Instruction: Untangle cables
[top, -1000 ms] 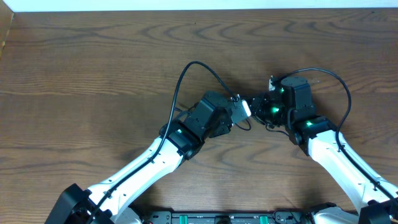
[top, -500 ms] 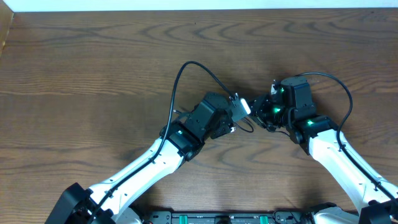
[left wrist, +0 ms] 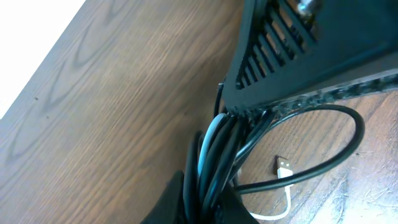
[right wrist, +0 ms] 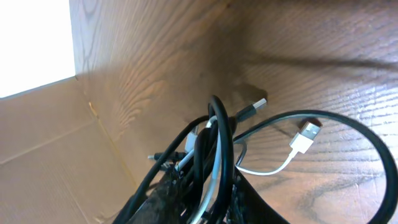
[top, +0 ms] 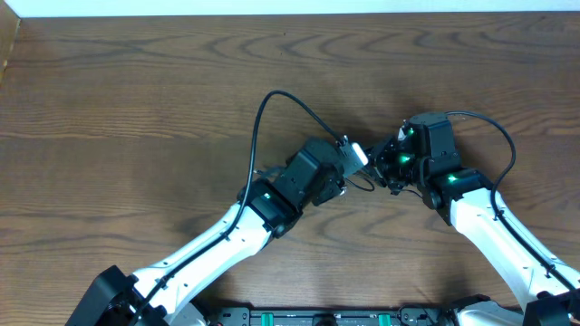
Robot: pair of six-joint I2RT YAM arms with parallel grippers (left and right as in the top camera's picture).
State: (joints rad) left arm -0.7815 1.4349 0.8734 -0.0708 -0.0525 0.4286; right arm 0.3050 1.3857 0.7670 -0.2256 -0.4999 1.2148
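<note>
Bare wood table (top: 136,109), both arms reaching in to meet at its middle: left arm (top: 227,235) from lower left, right arm (top: 489,226) from lower right. The cables (right wrist: 214,143) are one tight knot lifted between the two wrists, hard to see from overhead because the grippers cover it.

Left gripper (left wrist: 202,199) is pressed together on the bundle, with black and white strands running down between its fingers. Right gripper (right wrist: 202,193) pinches the same clump from the other side, jaws only slightly apart around several strands.

Risks, as I judge them:
- both grips hold many strands at once, so pulling apart would likely tighten the knot instead of freeing one cord
- the grippers sit very near each other, so any twist could knock finger against finger
- the left arm's own thick lead (top: 272,104) arches just beside the work (it could hook a loop)
- a loose black loop hangs out wide in both wrist views and may catch on a wrist housing

Two ends hang free near the table: white plug (right wrist: 308,132) and black plug (right wrist: 252,111). Either could be dragged back through a loop, and a hard tug might strain it
</note>
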